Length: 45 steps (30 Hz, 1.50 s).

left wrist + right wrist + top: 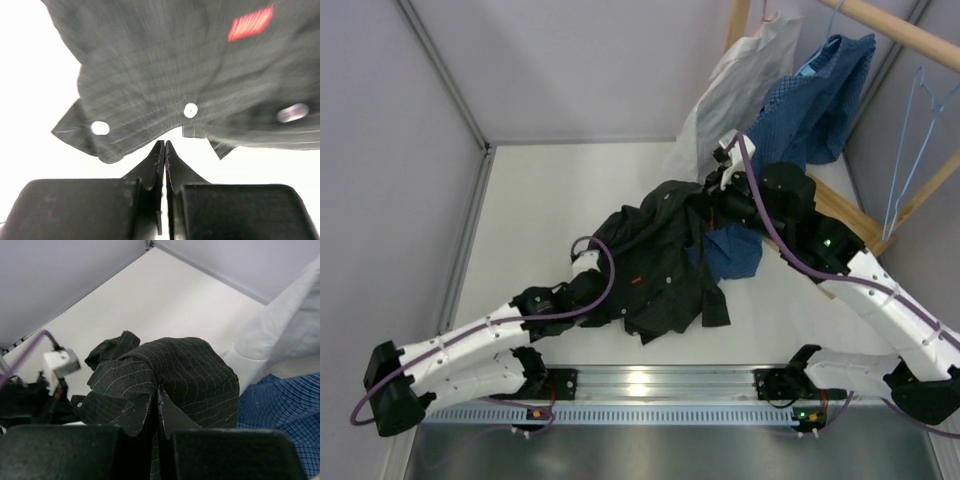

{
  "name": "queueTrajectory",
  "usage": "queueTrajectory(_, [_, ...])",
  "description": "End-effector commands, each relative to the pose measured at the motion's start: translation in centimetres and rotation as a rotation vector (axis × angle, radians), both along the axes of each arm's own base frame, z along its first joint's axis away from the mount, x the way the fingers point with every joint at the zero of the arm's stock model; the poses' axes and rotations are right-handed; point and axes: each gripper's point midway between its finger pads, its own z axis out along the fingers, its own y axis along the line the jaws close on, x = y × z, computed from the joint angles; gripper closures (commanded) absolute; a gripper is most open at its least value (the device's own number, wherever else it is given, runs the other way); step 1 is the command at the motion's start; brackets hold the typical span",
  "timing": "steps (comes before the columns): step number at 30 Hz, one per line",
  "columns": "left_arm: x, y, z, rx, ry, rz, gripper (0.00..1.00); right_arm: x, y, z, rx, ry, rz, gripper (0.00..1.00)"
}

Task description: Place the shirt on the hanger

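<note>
The crumpled black pinstriped shirt (660,260) lies mid-way across the smooth white worktop (550,200). The right end effector (158,397) is clamped on a raised fold of it. The left end effector (164,145), fingers pressed together, holds nothing visible and points at its buttoned hem.

The shirt (655,265) is black with fine pale lines (white buttons (190,110), a red tag (250,23)). The blue shirt (825,95) is checked, the white shirt (740,85) plain, the hanger (920,130) light blue.
</note>
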Motion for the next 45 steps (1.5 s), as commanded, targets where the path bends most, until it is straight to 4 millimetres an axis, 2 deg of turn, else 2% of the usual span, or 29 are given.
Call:
queueTrajectory(1, [3.9, 3.0, 7.6, 0.067, -0.248, 0.140, 1.00, 0.2, -3.4, 2.4, 0.009, -0.045, -0.140, 1.00])
queueTrajectory(2, [4.3, 3.6, 9.2, 0.078, -0.284, 0.159, 1.00, 0.3, -3.9, 2.4, 0.007, -0.045, -0.165, 1.00])
queueTrajectory(3, [4.6, 4.3, 12.2, 0.074, -0.326, 0.183, 1.00, 0.2, -4.4, 2.4, 0.004, -0.040, -0.186, 1.00])
queueTrajectory(4, [5.4, 5.4, 14.0, 0.100, -0.385, 0.221, 1.00, 0.0, -4.8, 2.6, 0.017, -0.038, -0.202, 1.00])
queueTrajectory(6, [6.0, 6.2, 16.9, 0.112, -0.443, 0.253, 1.00, -0.4, -5.0, 2.9, 0.029, -0.035, -0.195, 1.00])
queueTrajectory(7, [6.5, 6.8, 19.6, 0.107, -0.495, 0.282, 1.00, -0.7, -5.1, 3.0, 0.038, -0.031, -0.192, 1.00])
queueTrajectory(9, [6.9, 6.7, 21.2, 0.103, -0.519, 0.285, 1.00, -0.7, -5.3, 2.8, 0.031, -0.027, -0.199, 1.00])
queueTrajectory(10, [7.2, 5.9, 21.6, 0.104, -0.511, 0.271, 1.00, -0.4, -5.6, 2.4, 0.013, -0.024, -0.221, 1.00])
queueTrajectory(11, [7.1, 5.0, 21.1, 0.091, -0.478, 0.244, 0.96, -0.2, -5.7, 2.0, 0.000, -0.020, -0.232, 1.00])
queueTrajectory(13, [7.0, 3.8, 19.3, 0.074, -0.413, 0.256, 0.82, 0.6, -6.3, 1.1, -0.033, -0.010, -0.282, 1.00])
queueTrajectory(14, [6.7, 3.4, 16.3, 0.117, -0.351, 0.246, 0.59, 0.8, -6.6, 0.6, -0.045, -0.003, -0.300, 1.00])
queueTrajectory(16, [6.1, 3.3, 13.1, 0.098, -0.270, 0.328, 0.33, 1.4, -7.0, -0.2, -0.057, 0.011, -0.327, 1.00])
queueTrajectory(17, [5.5, 3.6, 9.9, 0.130, -0.219, 0.342, 0.18, 1.5, -7.0, -0.4, -0.059, 0.016, -0.331, 1.00])
queueTrajectory(18, [4.7, 3.2, 8.3, 0.104, -0.164, 0.347, 0.13, 1.6, -7.0, -0.6, -0.062, 0.021, -0.331, 1.00])
queueTrajectory(20, [3.8, 2.7, 5.2, 0.034, -0.099, 0.408, 0.10, 2.0, -7.1, -1.0, -0.071, 0.029, -0.340, 1.00])
queueTrajectory(21, [3.3, 2.2, 4.3, -0.002, -0.063, 0.406, 0.08, 2.1, -7.0, -1.1, -0.072, 0.033, -0.339, 1.00])
queueTrajectory(25, [3.2, 0.3, 2.8, -0.170, -0.044, 0.418, 0.02, 2.3, -6.3, -1.9, -0.076, 0.052, -0.310, 1.00])
queueTrajectory(27, [3.8, -1.4, 3.0, -0.247, -0.064, 0.394, 0.02, 2.2, -5.9, -2.1, -0.069, 0.058, -0.295, 1.00])
queueTrajectory(28, [3.8, -1.4, 2.1, -0.243, -0.059, 0.393, 0.02, 2.1, -5.4, -2.3, -0.066, 0.063, -0.268, 1.00])
queueTrajectory(30, [4.5, -1.7, 1.3, -0.251, -0.067, 0.407, 0.02, 1.7, -4.7, -2.4, -0.054, 0.068, -0.227, 1.00])
queueTrajectory(33, [6.8, -2.5, -0.5, -0.283, -0.115, 0.435, 0.03, 1.1, -4.0, -2.4, -0.036, 0.065, -0.175, 1.00])
queueTrajectory(34, [7.2, -2.1, -1.5, -0.267, -0.118, 0.439, 0.05, 1.0, -3.9, -2.2, -0.030, 0.060, -0.166, 1.00])
queueTrajectory(36, [8.2, -1.3, -2.5, -0.248, -0.106, 0.470, 0.22, 0.7, -3.8, -2.0, -0.026, 0.056, -0.147, 1.00])
queueTrajectory(37, [8.3, -1.0, -3.5, -0.216, -0.079, 0.473, 0.38, 0.7, -3.9, -2.0, -0.027, 0.051, -0.146, 1.00])
queueTrajectory(38, [8.6, -0.8, -3.4, -0.211, -0.066, 0.481, 0.59, 0.6, -3.9, -2.0, -0.031, 0.047, -0.143, 1.00])
queueTrajectory(41, [9.4, 0.7, -2.6, -0.153, -0.091, 0.493, 0.95, 0.3, -4.4, -1.8, -0.035, 0.028, -0.148, 1.00])
queueTrajectory(42, [9.9, 1.5, -1.9, -0.122, -0.122, 0.498, 1.00, 0.2, -4.8, -2.0, -0.034, 0.029, -0.158, 1.00])
queueTrajectory(44, [10.8, 3.6, 0.3, -0.088, -0.171, 0.514, 1.00, 0.0, -5.0, -2.1, -0.024, 0.034, -0.164, 1.00])
queueTrajectory(45, [12.0, 4.3, 3.1, -0.068, -0.247, 0.505, 1.00, -0.3, -5.2, -2.3, -0.016, 0.044, -0.168, 1.00])
